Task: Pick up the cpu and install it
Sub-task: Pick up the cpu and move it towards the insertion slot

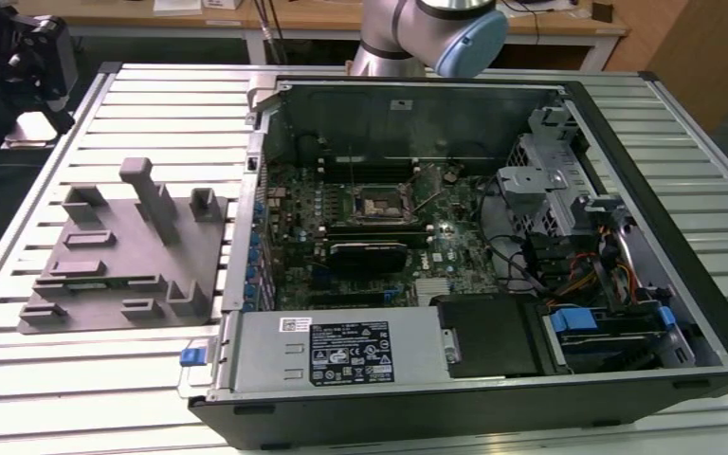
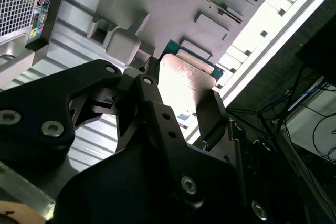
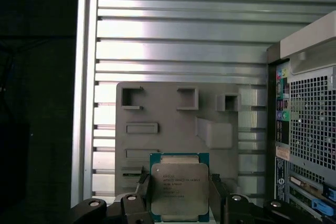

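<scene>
Cpu (image 3: pixel 179 184) gripped by opposite edges, centred between fingers of the hand (image 3: pixel 180 200), grey fixture (image 3: pixel 168 114) beyond

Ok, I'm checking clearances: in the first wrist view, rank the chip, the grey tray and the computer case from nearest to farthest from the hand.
1. The chip: held in the hand, between its fingers.
2. The grey tray: directly behind the chip.
3. The computer case: off to one side, past the tray's edge.
</scene>
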